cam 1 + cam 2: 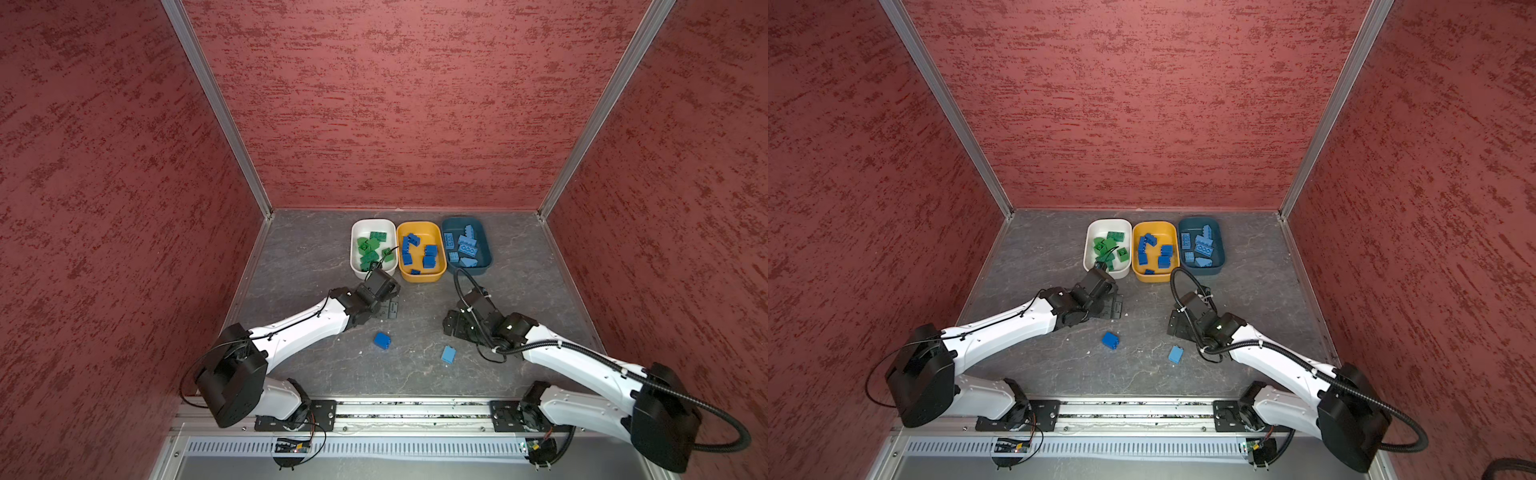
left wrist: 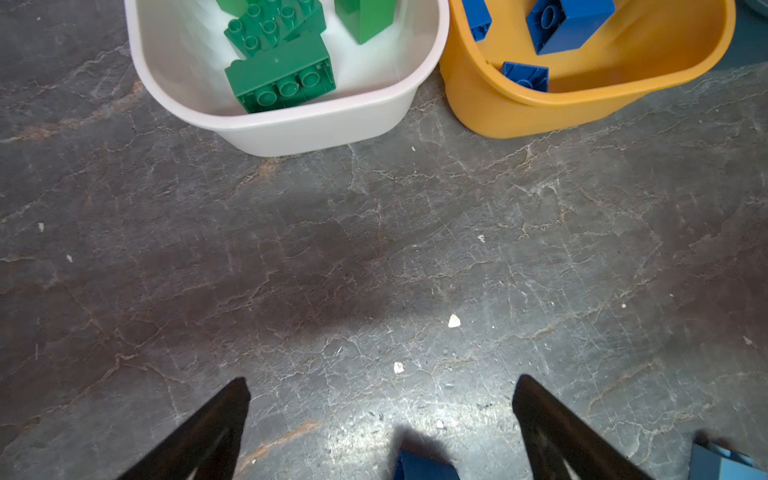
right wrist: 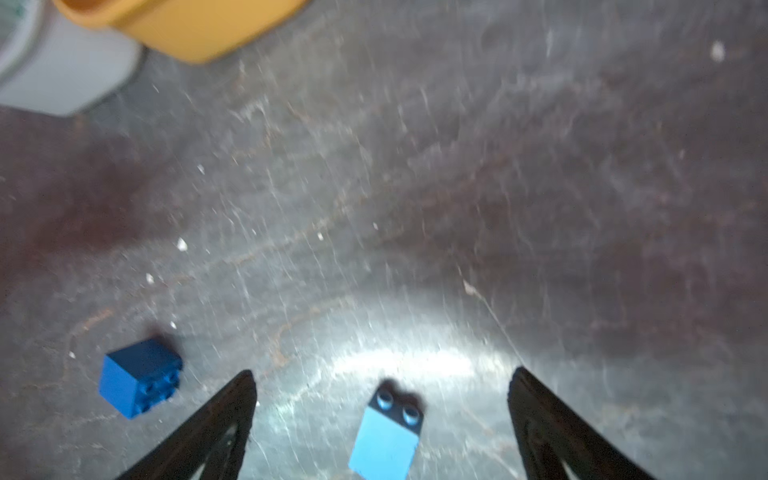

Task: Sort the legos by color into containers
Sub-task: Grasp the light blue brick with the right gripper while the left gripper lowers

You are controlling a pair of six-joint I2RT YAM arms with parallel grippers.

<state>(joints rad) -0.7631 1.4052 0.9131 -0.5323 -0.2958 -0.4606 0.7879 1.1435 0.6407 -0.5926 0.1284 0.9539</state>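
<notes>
Grey table: your tubs look sorted, I think. Two bricks remain loose; left gripper, right gripper both gape empty.

Free tabletop between yellow tub and dark blue brick

Three tubs stand side by side along the back of the table, the left tub touching the middle tub and the right tub just beside it, each with bricks lying inside. Well in front of them two loose bricks lie apart on the bare table: the left brick before the seam of the left and middle tubs, the right brick farther forward, before the middle and right tubs' seam.
</notes>
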